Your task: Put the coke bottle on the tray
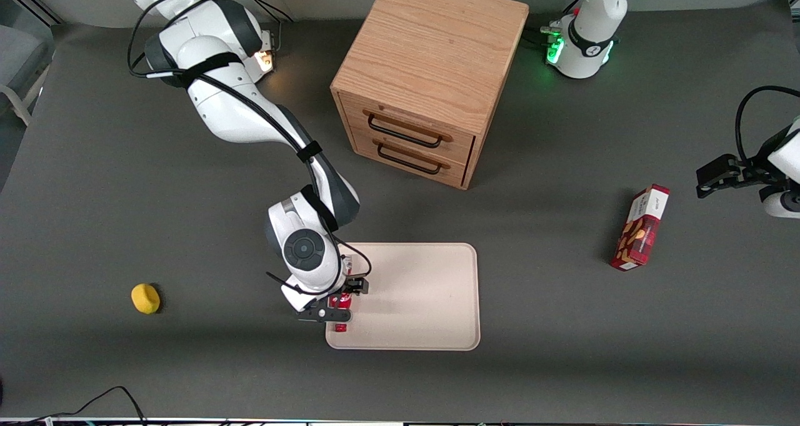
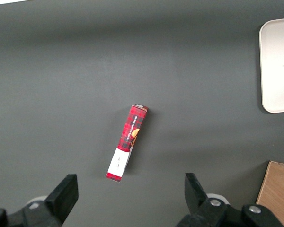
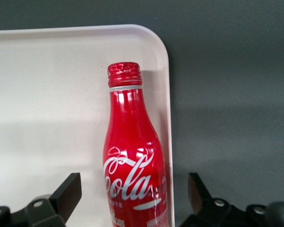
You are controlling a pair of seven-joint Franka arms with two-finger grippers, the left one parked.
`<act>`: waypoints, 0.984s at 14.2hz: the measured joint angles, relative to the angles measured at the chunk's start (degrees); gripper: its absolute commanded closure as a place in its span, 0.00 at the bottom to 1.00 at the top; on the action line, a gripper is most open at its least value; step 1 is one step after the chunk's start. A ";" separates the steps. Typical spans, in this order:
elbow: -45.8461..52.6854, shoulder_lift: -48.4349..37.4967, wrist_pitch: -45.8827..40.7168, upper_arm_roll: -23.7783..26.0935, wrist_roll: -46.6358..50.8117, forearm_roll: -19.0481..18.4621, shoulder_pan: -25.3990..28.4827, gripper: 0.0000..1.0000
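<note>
Gripper (image 3: 132,198) over tray (image 3: 47,94) edge, fingers spread wide, gripping nothing. Coke bottle (image 3: 132,161) lies between fingers, near rim. Lift straight up, avoid nudging bottle.

One coke bottle (image 3: 132,170), tray (image 1: 431,301), snack box (image 1: 640,227) (red), cabinet (image 1: 425,76), yellow ball (image 1: 145,298).

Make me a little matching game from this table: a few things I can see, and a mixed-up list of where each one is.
1. coke bottle
2. snack box
3. yellow object
4. gripper

a. toward the parked arm's end
b. over the bottle, open
c. lying on the tray, along its rim
d. toward the working arm's end

1-c, 2-a, 3-d, 4-b
</note>
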 measured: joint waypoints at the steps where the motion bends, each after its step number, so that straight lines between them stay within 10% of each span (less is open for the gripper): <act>1: 0.09 -0.01 0.00 -0.06 0.00 -0.04 -0.01 0.00; 8: 0.87 -8.87 -17.75 1.41 0.00 0.08 -1.39 0.00; 14: -18.92 -34.51 -26.04 14.17 -2.70 0.08 -17.11 0.00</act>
